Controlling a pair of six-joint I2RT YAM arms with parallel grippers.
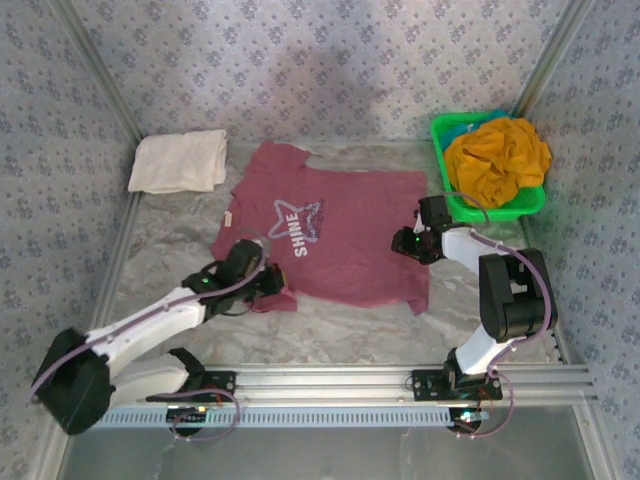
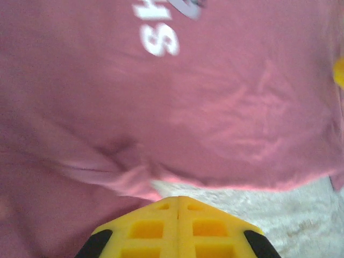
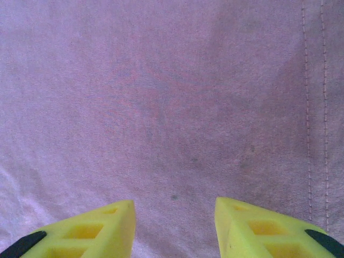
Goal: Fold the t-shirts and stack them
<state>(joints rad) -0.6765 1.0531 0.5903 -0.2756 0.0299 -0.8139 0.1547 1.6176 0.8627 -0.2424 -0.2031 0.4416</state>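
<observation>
Maroon t-shirt (image 1: 345, 230) lies spread on the table (image 1: 340, 322), its edges under both end effectors. The left end effector (image 1: 266, 284) is closed, held above the shirt, with no cloth between its tips. The right end effector (image 1: 407, 243) stands part open above the opposite edge, gripping nothing. We judge both should pinch the edges, then lift evenly so the fold lands straight.

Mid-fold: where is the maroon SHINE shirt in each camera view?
Top external: maroon shirt spread flat, centre of frame.
Left wrist: shirt across the upper frame, ending above the left gripper.
Right wrist: shirt cloth beneath the right gripper, stitching at right.
Shared landmark: white SHINE print, top external and left wrist.
</observation>
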